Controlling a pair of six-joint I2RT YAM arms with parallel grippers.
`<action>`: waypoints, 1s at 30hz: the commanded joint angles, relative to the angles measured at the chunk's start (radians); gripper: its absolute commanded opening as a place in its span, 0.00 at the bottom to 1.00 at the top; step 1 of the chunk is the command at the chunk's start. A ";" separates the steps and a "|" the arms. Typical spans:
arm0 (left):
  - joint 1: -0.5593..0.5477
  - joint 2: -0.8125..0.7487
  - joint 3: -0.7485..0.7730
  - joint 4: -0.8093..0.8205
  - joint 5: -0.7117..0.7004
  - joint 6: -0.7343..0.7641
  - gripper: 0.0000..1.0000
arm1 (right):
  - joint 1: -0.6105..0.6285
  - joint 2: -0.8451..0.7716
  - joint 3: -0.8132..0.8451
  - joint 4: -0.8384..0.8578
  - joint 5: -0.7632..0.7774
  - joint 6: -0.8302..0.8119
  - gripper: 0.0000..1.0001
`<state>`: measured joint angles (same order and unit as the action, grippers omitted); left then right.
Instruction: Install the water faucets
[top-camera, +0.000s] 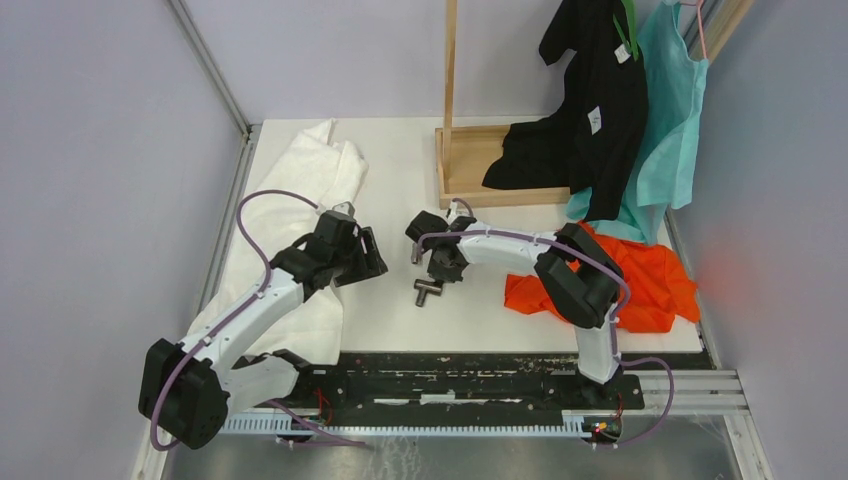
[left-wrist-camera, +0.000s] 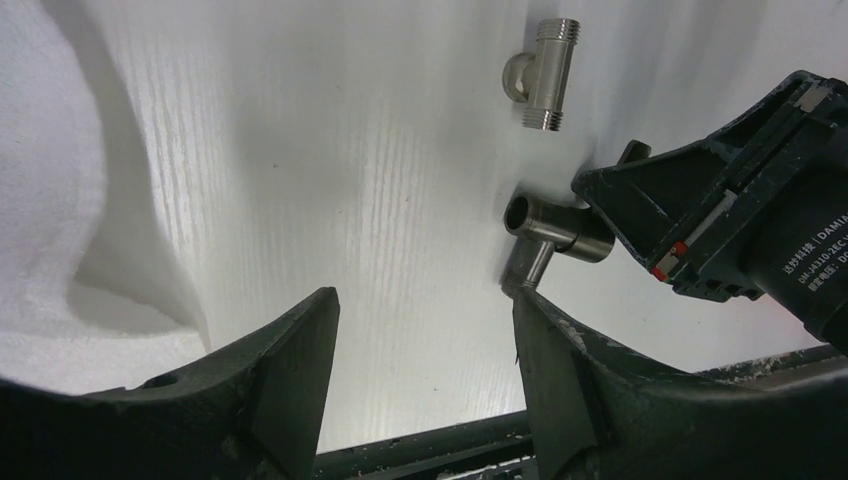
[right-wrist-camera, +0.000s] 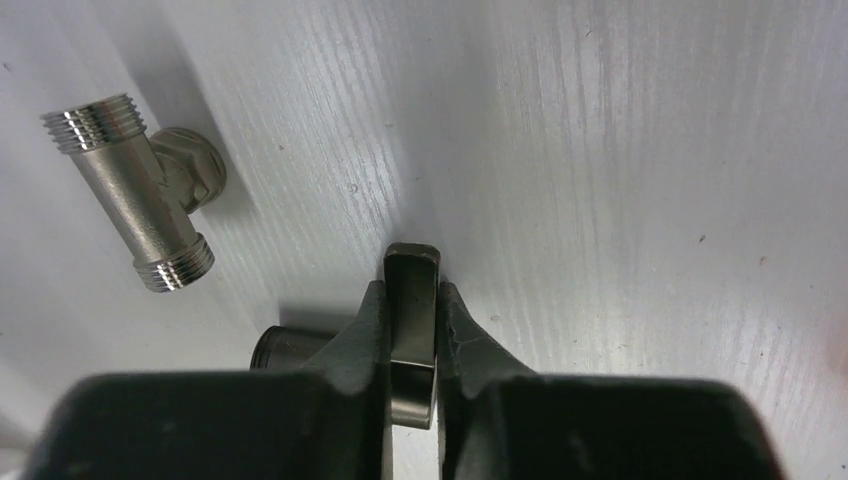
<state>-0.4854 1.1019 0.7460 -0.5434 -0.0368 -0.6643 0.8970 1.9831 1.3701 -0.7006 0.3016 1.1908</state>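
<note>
Two metal faucet fittings lie on the white table. The larger, darker one (top-camera: 428, 290) has a flat handle (right-wrist-camera: 412, 300), and my right gripper (top-camera: 440, 272) is shut on that handle; its tube end (left-wrist-camera: 545, 228) rests on the table. The shorter silvery T fitting with threaded ends (right-wrist-camera: 135, 195) lies free just beyond it and also shows in the left wrist view (left-wrist-camera: 545, 75). My left gripper (top-camera: 372, 258) is open and empty, to the left of the held fitting, with its fingertips well above the table and clear of the fitting's stem.
A white cloth (top-camera: 320, 170) lies at the left under the left arm. A wooden stand (top-camera: 470, 170) with a black shirt (top-camera: 590, 100) and a teal gown (top-camera: 670, 120) is at the back right. An orange cloth (top-camera: 650, 280) lies at the right. A black rail (top-camera: 450, 375) runs along the front.
</note>
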 joint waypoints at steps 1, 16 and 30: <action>0.006 -0.032 0.000 0.058 0.060 0.037 0.72 | 0.002 -0.055 -0.066 0.060 -0.014 0.010 0.03; -0.028 -0.088 -0.199 0.726 0.560 -0.134 0.81 | -0.251 -0.692 -0.503 0.221 -0.154 0.133 0.00; -0.205 0.191 -0.068 0.901 0.641 -0.173 0.85 | -0.283 -0.823 -0.569 0.308 -0.205 0.263 0.00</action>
<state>-0.6586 1.2465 0.6369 0.2314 0.5758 -0.7753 0.6193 1.1900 0.7792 -0.4778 0.1207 1.4124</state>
